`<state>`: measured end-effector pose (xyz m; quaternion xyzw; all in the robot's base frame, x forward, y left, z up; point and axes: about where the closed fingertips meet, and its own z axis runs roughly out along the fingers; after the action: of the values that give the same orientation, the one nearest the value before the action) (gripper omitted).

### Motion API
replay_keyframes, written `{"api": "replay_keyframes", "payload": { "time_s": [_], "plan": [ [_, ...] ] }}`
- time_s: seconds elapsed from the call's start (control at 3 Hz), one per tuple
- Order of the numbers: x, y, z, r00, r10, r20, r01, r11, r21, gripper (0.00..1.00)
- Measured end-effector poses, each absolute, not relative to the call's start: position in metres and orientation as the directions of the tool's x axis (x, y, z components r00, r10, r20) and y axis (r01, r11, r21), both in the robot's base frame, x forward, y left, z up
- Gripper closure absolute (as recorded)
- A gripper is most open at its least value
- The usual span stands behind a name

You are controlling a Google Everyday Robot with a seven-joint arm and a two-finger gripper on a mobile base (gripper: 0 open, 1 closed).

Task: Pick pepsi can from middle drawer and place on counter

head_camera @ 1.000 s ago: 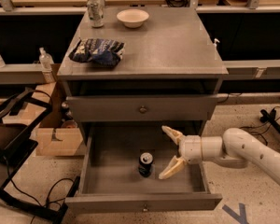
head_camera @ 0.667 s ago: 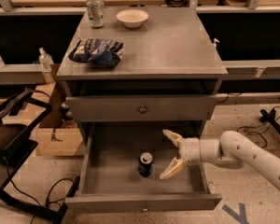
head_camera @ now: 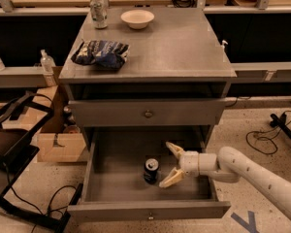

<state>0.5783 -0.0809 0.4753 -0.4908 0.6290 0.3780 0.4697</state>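
My cream two-finger hand (head_camera: 169,165) is spread wide inside the open grey wooden middle drawer (head_camera: 148,210). The small dark-blue pepsi can (head_camera: 151,171) stands just at its 9 o'clock, and I can't tell if they touch. My white arm (head_camera: 252,171) is cut off at 4 o'clock.

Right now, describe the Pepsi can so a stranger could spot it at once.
Below the flat grey counter, the middle drawer is pulled out. On its floor, beside the open gripper, stands the pepsi can. It is dark blue, unlike the silvery can up on the counter.
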Motion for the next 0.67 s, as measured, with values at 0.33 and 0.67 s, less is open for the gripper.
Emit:
{"api": "replay_keyframes", "payload": {
  "time_s": [0.33,0.67],
  "plan": [
    [0.586,-0.06,0.448,-0.106,-0.226,-0.968,-0.969,0.241,0.05,0.0],
    [0.59,-0.042,0.431,-0.128,-0.208,-0.97,-0.968,0.239,0.077,0.15]
  ]
}}
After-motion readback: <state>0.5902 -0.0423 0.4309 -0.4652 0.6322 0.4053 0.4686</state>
